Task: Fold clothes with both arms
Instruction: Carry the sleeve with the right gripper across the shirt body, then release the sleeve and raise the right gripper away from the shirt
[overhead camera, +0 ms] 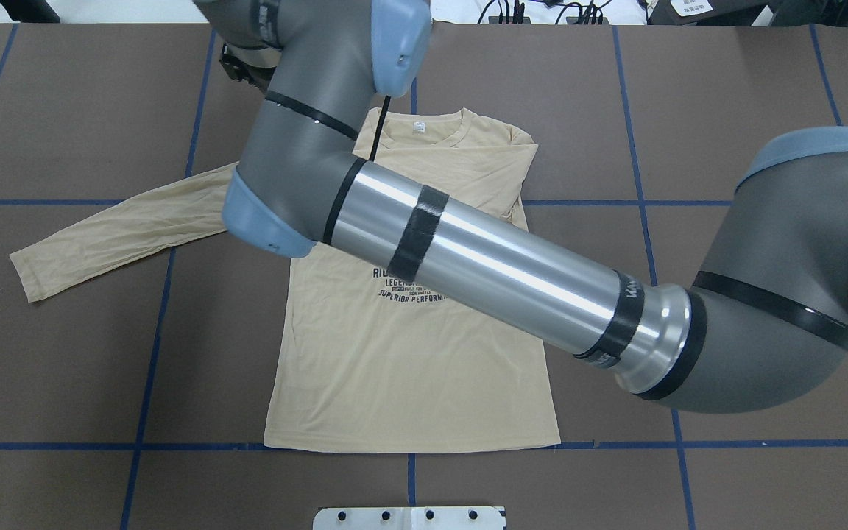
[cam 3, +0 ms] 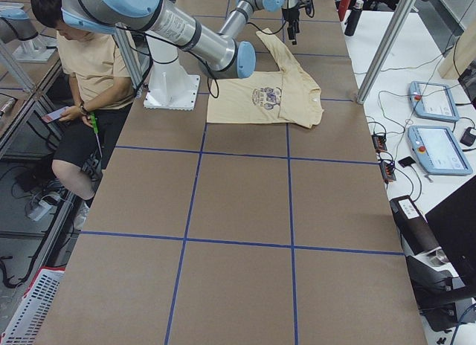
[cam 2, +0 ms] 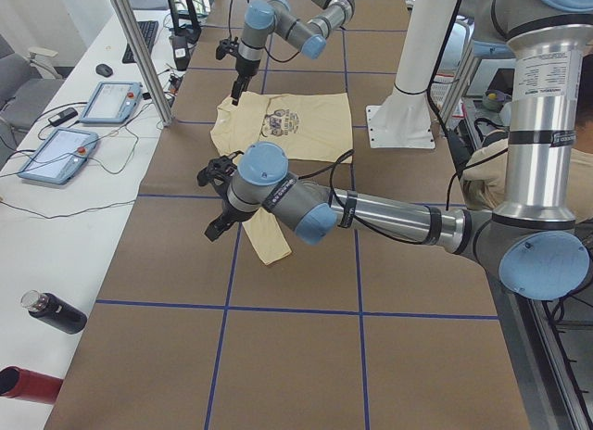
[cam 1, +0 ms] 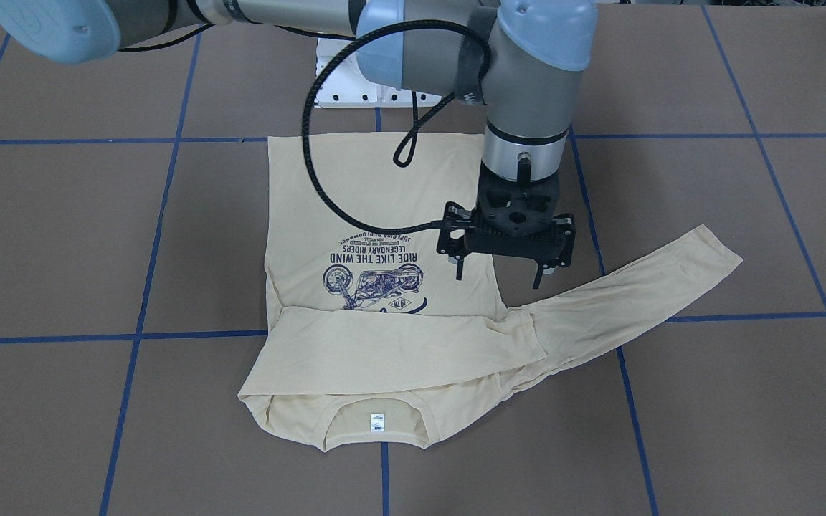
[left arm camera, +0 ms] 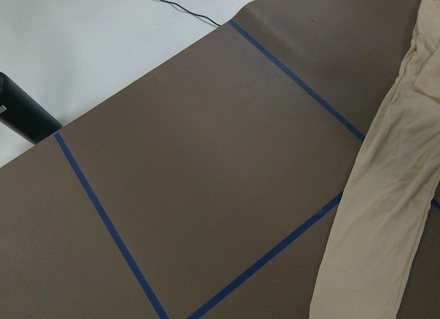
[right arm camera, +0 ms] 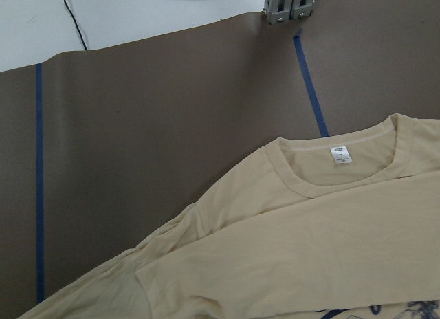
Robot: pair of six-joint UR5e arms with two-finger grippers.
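Observation:
The cream-yellow T-shirt (cam 1: pixel 377 193) lies flat with its print up, the hem toward the robot and the neck label (cam 1: pixel 377 423) away from it. One sleeve is folded across the chest (cam 1: pixel 384 351). The other sleeve (cam 1: pixel 657 287) stretches out to the robot's left. The right arm (overhead camera: pixel 483 258) crosses over the shirt (overhead camera: pixel 409 368). My right gripper (cam 1: pixel 497 281) hangs open and empty above the shirt's edge by that sleeve's armpit. My left gripper (cam 2: pixel 218 221) hovers beside the outstretched sleeve (left arm camera: pixel 385 195); I cannot tell whether it is open or shut.
The white pedestal base (cam 1: pixel 355 89) stands behind the hem. Blue tape lines (cam 1: pixel 148 251) grid the brown table. The operators' desk holds tablets (cam 2: pixel 93 101) and bottles (cam 2: pixel 56 314). Aluminium posts (cam 3: pixel 387 55) stand at the table's edge. A seated person (cam 3: pixel 82 62) is behind the robot.

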